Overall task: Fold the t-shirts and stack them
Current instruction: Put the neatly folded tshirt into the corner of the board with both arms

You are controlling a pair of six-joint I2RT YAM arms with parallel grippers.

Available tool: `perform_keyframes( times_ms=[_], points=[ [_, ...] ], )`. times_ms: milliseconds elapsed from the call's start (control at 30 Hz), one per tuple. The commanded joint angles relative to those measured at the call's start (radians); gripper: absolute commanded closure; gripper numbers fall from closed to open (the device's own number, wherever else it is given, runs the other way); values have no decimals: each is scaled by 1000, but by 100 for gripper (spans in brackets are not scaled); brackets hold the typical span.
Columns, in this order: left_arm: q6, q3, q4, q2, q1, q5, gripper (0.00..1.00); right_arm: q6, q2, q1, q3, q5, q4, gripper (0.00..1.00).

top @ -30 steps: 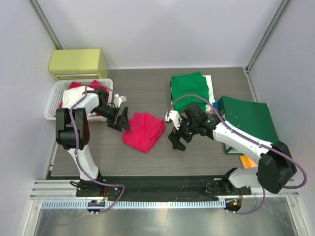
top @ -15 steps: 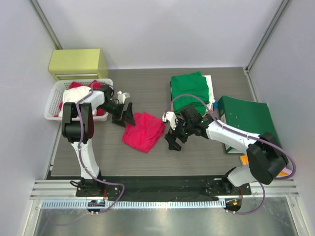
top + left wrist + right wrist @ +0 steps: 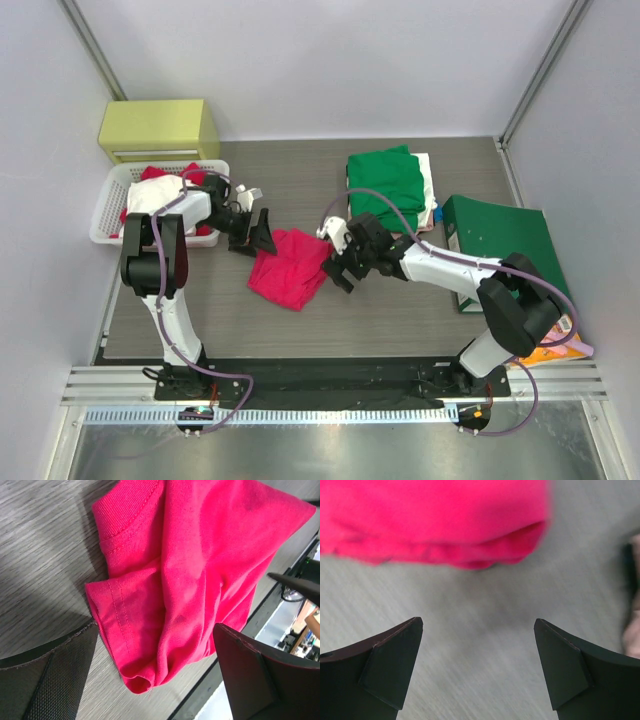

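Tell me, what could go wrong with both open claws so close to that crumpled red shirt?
The red t-shirt lies bunched in overlapping folds, so the left gripper may pinch several layers and fail to spread it. The right gripper hangs over the table beside the shirt's edge and might close on nothing.

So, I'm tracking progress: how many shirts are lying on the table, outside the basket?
At least 4: a pinkish-red shirt crumpled in the middle, a folded green shirt at the back, and a white and a dusty-pink shirt under it, only their edges showing. More may be hidden beneath.
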Motion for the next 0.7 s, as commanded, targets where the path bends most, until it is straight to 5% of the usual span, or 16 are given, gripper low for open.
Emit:
perform_keyframes(
  times_ms=[0, 233, 433, 667],
  points=[
    [-27, -80, 163, -23, -3, -92, 0, 96, -42, -74, 95, 142, 110, 0],
    [-70, -131, 215, -69, -3, -132, 0, 259, -10, -116, 73, -115, 132, 0],
    [-72, -152, 240, -90, -3, -144, 0, 228, 78, -149, 119, -648, 14, 0],
    [-65, -169, 243, -106, -3, -158, 0, 282, 66, -154, 46, -646, 112, 0]
  ],
)
